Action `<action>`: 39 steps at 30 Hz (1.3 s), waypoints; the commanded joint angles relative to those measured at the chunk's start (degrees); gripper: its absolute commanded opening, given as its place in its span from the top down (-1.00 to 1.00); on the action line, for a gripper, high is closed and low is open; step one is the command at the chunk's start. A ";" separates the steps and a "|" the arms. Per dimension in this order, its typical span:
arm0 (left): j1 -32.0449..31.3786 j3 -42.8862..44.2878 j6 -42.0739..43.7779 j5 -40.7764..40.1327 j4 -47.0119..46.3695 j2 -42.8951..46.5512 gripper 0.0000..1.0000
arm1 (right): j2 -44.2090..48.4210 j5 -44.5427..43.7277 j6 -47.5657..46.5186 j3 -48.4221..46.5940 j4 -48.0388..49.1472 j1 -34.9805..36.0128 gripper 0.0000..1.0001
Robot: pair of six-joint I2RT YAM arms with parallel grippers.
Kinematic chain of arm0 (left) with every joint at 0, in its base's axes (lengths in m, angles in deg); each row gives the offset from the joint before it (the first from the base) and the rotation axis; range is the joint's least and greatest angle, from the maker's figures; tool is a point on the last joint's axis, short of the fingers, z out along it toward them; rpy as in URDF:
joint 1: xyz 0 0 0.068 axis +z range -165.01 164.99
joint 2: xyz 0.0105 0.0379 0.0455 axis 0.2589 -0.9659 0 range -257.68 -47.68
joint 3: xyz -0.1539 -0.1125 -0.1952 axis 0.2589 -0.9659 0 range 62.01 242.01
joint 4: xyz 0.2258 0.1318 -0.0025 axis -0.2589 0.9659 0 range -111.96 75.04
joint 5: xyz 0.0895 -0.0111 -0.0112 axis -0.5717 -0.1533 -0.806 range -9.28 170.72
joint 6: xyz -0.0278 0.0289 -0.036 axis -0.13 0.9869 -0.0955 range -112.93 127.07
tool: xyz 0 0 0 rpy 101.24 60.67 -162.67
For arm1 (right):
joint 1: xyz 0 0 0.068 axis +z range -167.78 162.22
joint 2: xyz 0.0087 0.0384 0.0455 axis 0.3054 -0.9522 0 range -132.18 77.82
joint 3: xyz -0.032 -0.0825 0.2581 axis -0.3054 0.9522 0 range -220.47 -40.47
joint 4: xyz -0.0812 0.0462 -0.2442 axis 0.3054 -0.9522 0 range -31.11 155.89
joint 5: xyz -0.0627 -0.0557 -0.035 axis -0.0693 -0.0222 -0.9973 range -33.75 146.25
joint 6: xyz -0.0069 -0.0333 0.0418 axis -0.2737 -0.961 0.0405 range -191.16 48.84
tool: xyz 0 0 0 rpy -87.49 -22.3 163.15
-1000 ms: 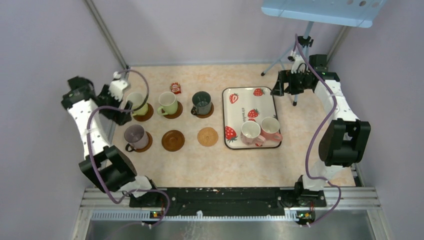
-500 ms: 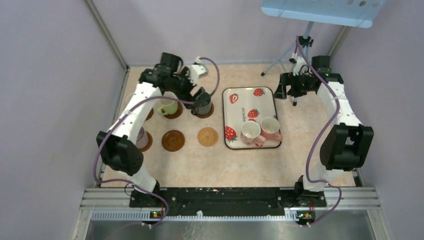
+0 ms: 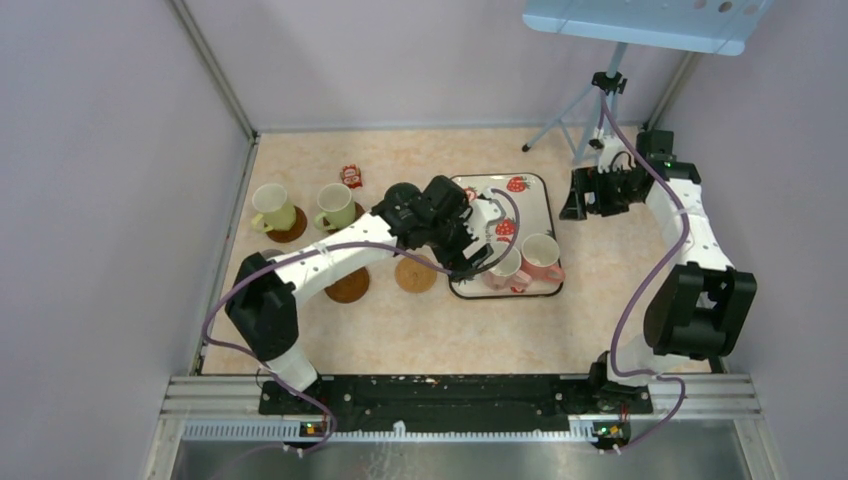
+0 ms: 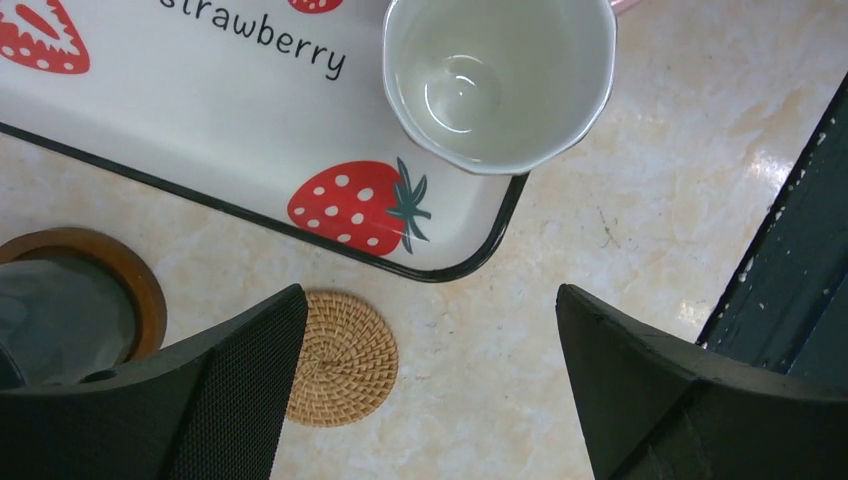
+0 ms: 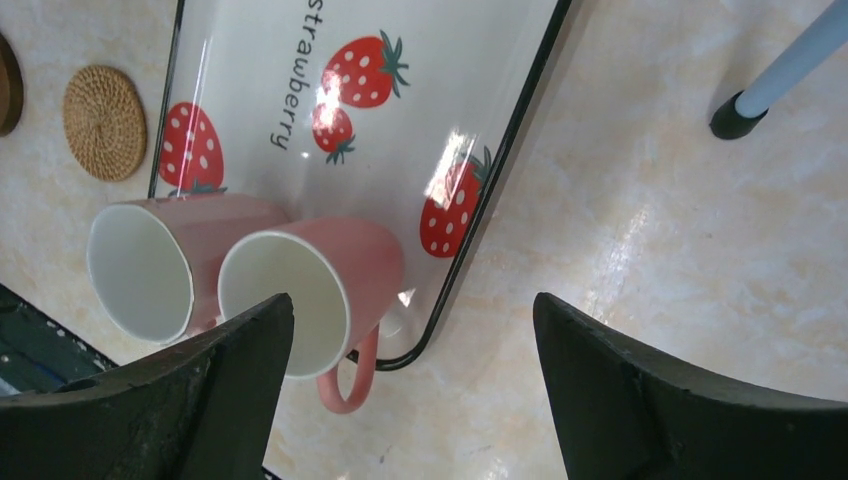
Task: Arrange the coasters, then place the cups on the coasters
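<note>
Hanging with its fingers spread wide and nothing between them, the left gripper point(image 4: 428, 292) is over the near left corner of the strawberry-print tray point(image 4: 200, 100). A pink mug with a white inside point(image 4: 500, 80) stands upright and empty in that corner. The word "strawberry" runs across the tray floor in black lowercase letters, with red berries printed around it. Just outside the corner, on the marbled table point(image 4: 650, 150), lies the tan woven coaster point(image 4: 345, 358), bare. Next to it the dark green mug point(image 4: 60, 315) sits on a dark brown coaster point(image 4: 140, 285). The right gripper point(image 5: 412, 300) is also parted and holds nothing; it hangs beside the tray's far right side. Its camera looks down on the pink mug point(image 5: 340, 270), which touches the other pink one at the tray's near end, and the same "strawberry" lettering reads there. Farther left, two yellow-green mugs point(image 3: 272, 207) each stand on a brown coaster point(image 3: 291, 228), and another brown coaster point(image 3: 350, 290) lies half under the left arm. A small red packet point(image 3: 351, 176) lies behind them; its print is too small to read. A tripod point(image 3: 585, 105) stands at the far right.
</note>
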 commanded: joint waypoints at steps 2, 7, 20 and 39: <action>-1.99 -2.26 -8.19 -2.97 -9.77 -0.89 -0.98 | 4.17 -0.40 -3.13 1.63 -1.95 -0.45 -0.76; -2.32 -5.68 -12.53 -1.89 -16.41 -1.83 -0.97 | 4.72 -0.52 -3.52 1.86 -2.72 -0.45 -0.76; -2.35 -7.54 -16.12 -10.04 -23.01 -5.48 -0.98 | 5.21 -1.01 -4.03 1.08 -3.88 -0.54 -0.76; 0.56 -3.41 -12.97 -12.89 -29.47 -12.19 -0.98 | 4.79 -0.72 -3.76 1.20 -2.93 -0.54 -0.76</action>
